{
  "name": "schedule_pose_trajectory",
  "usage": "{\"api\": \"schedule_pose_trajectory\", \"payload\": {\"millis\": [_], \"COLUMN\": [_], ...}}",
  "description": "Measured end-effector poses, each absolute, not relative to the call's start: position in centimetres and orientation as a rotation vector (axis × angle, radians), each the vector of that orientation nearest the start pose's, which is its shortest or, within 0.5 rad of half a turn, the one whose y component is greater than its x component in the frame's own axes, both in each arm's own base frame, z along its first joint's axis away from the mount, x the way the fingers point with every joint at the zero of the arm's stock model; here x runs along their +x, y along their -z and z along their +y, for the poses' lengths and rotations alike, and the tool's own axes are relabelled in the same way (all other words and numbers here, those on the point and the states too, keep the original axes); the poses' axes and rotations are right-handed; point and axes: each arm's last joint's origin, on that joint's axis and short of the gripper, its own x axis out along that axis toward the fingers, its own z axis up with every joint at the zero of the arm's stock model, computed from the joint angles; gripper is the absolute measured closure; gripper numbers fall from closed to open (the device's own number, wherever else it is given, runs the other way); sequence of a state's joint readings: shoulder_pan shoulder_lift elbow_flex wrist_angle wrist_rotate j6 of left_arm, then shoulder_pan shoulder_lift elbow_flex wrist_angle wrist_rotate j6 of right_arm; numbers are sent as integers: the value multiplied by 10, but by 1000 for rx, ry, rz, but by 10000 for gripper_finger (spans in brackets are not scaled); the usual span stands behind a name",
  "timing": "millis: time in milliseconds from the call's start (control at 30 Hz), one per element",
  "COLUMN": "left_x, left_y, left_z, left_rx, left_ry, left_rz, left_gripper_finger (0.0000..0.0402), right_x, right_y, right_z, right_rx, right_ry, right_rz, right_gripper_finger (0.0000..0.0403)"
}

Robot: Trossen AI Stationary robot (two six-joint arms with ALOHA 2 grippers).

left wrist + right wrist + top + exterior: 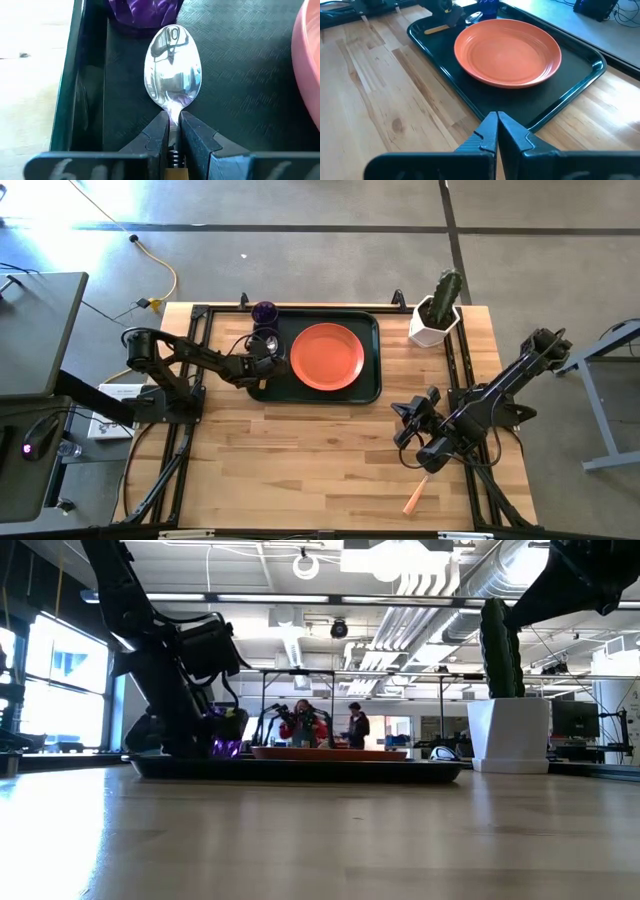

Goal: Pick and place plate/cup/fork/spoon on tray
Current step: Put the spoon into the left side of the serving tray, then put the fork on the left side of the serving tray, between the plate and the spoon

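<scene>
The dark green tray (372, 385) holds the orange-red plate (327, 356) and, in its far left corner, the purple cup (265, 312). My left gripper (174, 122) is low over the tray's left part, in front of the cup and left of the plate, and is shut on the spoon (172, 67). The spoon's silver bowl points at the cup. My right gripper (496, 132) hangs shut and empty above the table, off the tray's near right side. The fork (415, 498) lies on the table near the front right, with only its light handle plain. My left gripper pinches the spoon's thin metal neck (173, 111), just behind the bowl, between its two fingers. The fingers slant down from the table's left and lie along the spoon. The wooden handle (437, 29) runs back under the gripper. The bowl is low over the tray floor; I cannot tell whether it rests there.
A white pot with a cactus (435, 315) stands off the tray's far right corner. Bare wooden table (300, 460) stretches in front of the tray. People stand in the room beyond the table's far edge in the low view.
</scene>
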State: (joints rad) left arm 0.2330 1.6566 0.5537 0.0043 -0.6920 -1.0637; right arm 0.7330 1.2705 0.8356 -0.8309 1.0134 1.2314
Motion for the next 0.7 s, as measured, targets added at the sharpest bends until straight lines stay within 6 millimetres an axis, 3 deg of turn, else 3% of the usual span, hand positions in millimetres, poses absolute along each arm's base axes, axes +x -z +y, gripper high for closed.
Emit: {"api": "schedule_pose_trajectory", "payload": {"millis": [500,700], "left_x": [244,250], "left_y": [-111,-124], "left_z": [59,45], "left_rx": [-586,-519], "left_ry": [-1239,-1118], "left_rz": [434,433], "left_gripper_finger": [357,357], "right_x": [176,176], "right_y": [-227,-226], "right_z": [124,124], "right_rx": [191,206], "right_ry": [637,637], "right_rz": [534,551], "right_gripper_finger": [399,340]}}
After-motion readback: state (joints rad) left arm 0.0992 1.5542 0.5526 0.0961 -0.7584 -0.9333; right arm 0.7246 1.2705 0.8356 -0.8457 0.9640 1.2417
